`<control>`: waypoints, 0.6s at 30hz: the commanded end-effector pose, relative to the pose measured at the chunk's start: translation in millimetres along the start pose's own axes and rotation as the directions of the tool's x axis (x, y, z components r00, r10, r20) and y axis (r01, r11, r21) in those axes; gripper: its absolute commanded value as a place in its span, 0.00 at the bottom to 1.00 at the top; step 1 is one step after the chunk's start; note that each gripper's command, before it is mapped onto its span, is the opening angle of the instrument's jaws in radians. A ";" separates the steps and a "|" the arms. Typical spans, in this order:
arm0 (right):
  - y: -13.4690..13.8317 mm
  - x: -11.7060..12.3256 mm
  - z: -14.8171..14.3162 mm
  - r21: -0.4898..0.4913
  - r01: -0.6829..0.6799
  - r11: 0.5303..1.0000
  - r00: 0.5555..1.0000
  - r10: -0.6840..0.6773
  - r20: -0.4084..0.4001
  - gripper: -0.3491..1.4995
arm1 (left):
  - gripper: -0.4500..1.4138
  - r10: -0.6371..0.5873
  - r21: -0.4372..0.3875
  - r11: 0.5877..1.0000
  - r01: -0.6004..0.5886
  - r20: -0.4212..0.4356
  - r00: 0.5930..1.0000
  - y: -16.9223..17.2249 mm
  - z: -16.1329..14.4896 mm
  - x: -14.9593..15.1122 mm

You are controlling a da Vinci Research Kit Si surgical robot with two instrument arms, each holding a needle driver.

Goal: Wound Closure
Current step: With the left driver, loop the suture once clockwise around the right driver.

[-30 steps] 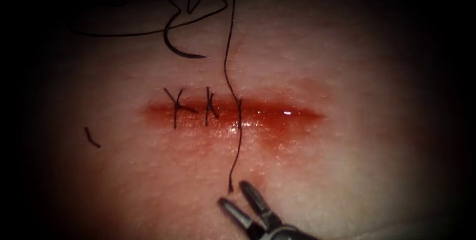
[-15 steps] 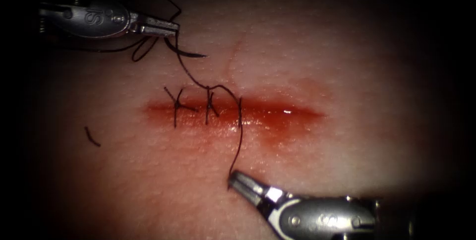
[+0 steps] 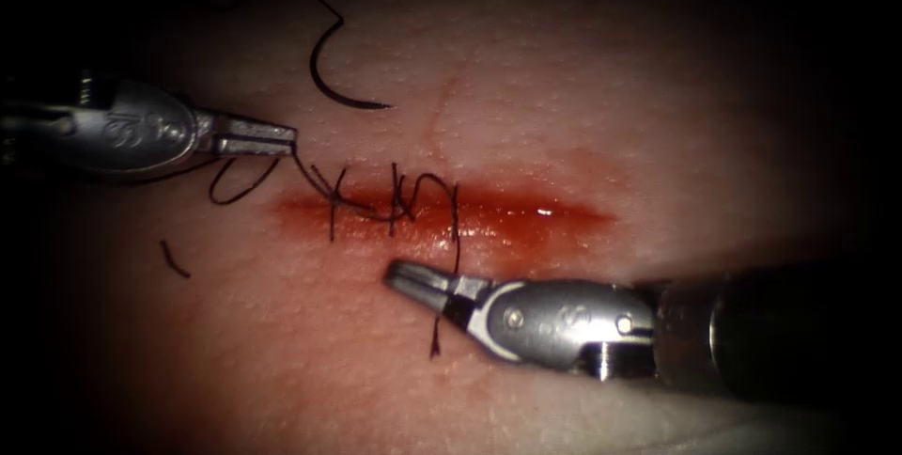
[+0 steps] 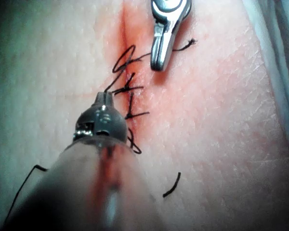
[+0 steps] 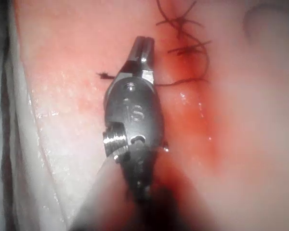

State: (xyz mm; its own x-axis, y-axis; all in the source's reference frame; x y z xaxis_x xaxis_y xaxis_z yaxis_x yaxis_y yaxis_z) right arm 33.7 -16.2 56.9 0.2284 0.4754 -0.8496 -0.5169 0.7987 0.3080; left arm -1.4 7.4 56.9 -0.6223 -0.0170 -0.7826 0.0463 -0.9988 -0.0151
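The tissue (image 3: 583, 117) lay under the endoscope with its cut (image 3: 526, 215) running across, wet with red fluid (image 3: 507, 234). Two finished stitches (image 3: 335, 201) crossed the left part of the cut, and a third pass of thread (image 3: 455, 229) crossed it just to their right.

The left gripper (image 3: 287, 138) lay above the cut's left end, pressed together on the thread — a strand ran from its tip down across the stitches and arched over to the third pass. In the left wrist view the same gripper (image 4: 103, 97) pinched the thread at its tip, with the stitches just beyond it.

The right gripper (image 3: 406, 276) lay below the cut, pressed together, with the thread's lower strand crossing it close to the hinge; whether the strand was clamped or merely lay across it could not be told. The frayed free end (image 3: 435, 347) hung just below it. In the right wrist view this gripper (image 5: 140, 45) pointed toward the stitches.

The needle (image 3: 343, 88) lay loose on the tissue above the cut, on its left side, held by neither gripper and not in the tissue — its point faced right. A cut end of thread (image 3: 173, 261) lay apart at lower left.
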 end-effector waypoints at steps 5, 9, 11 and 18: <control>1.6 -0.8 2.1 -0.011 -0.042 0.999 0.992 0.040 -0.120 0.00 | 0.00 -0.014 -0.007 1.000 0.014 -0.034 0.999 2.7 1.4 0.1; 2.9 -0.9 2.6 0.013 -0.072 0.997 0.978 0.073 -0.197 0.00 | 0.00 -0.023 -0.020 1.000 0.022 -0.043 0.999 4.3 2.0 -0.1; 3.6 -0.7 2.8 0.033 -0.109 0.993 0.955 0.114 -0.275 0.00 | 0.00 -0.021 -0.033 0.999 0.019 -0.049 0.999 5.0 2.6 -0.1; 5.0 0.7 3.3 0.114 -0.151 0.982 0.917 0.182 -0.354 0.00 | 0.00 -0.017 -0.031 0.999 0.015 -0.074 0.997 5.6 5.9 0.4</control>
State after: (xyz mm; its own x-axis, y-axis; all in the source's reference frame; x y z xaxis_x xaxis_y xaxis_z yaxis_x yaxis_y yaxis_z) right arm 33.2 -10.5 58.8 -0.1781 0.4543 -0.8729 -0.4414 0.7559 0.4835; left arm -6.1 1.3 59.8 -0.5633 0.0035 -0.8262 0.0623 -0.9970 -0.0466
